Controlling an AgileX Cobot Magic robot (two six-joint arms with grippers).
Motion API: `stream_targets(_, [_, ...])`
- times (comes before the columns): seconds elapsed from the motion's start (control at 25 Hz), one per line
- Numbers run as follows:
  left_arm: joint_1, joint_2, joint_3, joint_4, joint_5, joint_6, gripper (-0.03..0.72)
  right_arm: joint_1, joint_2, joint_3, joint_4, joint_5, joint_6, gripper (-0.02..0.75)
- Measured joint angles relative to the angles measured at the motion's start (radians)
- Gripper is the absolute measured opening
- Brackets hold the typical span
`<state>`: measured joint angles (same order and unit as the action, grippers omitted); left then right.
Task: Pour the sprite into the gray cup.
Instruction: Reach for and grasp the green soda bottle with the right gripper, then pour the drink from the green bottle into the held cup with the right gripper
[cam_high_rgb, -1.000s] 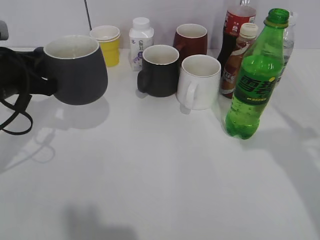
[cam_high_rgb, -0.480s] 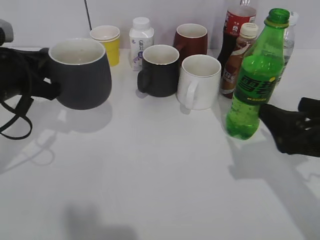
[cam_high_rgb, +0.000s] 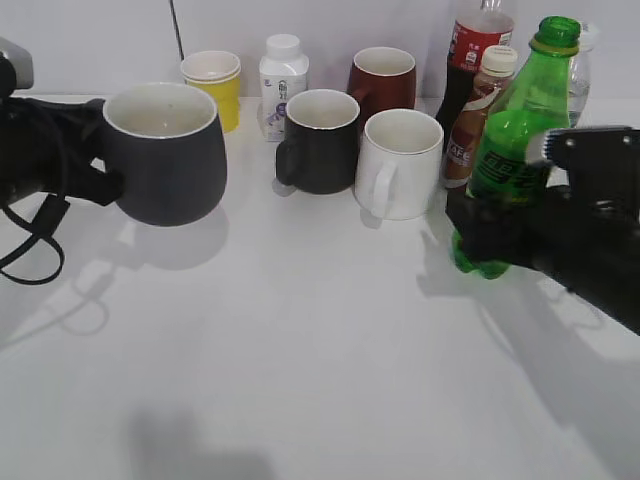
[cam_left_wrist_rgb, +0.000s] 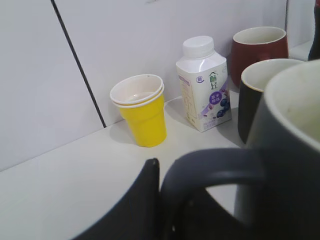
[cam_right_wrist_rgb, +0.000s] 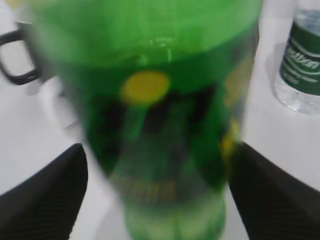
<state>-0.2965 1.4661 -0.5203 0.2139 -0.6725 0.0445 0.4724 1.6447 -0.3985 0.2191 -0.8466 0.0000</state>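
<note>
While the scene holds two arms at opposite sides of the table, the details read as follows.

Left gripper: the left gripper is closed on the loop handle of the gray cup, one black finger showing just beside the handle in the left wrist view.
Gray cup: held near the left edge, upright, its cream inside visible; a shadow lies on the tabletop under it, and it is lifted clear.
Right gripper: the right gripper is spread wide, a dark finger on each side of the sprite bottle; the blurred right wrist view does not show whether the pads touch it.
Sprite bottle: upright near the right edge toward the far right corner, green cap on, just in front of the bottles at the back.
Writing: the sprite label carries dark characters, blurred; a white milk carton shows purple print and berries, too small to read; a clear water bottle has a dark green label with unclear lettering.
Far edge: yellow paper cups, a dark red mug, a glossy black mug, a white mug, a red-labelled cola bottle, a brown drink bottle.
</note>
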Motion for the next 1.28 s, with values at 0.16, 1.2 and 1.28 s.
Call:
stream_targets(0.16, [0.000,-0.022,0.000,0.031,0.049,0.000,0.049,0.000,0.080,-0.056,0.048,-0.049,0.000,0.540])
stream_targets(1.2, [-0.348,-0.126,0.002,-0.019,0.150,0.001,0.049,0.054,-0.306,-0.314,-0.509,0.584,-0.753,0.384])
stream_targets(1.28, [-0.348,-0.149,0.002,-0.033,0.156,0.001,0.049,0.059,-0.306,-0.321,-0.511,0.587,-0.817,0.384])
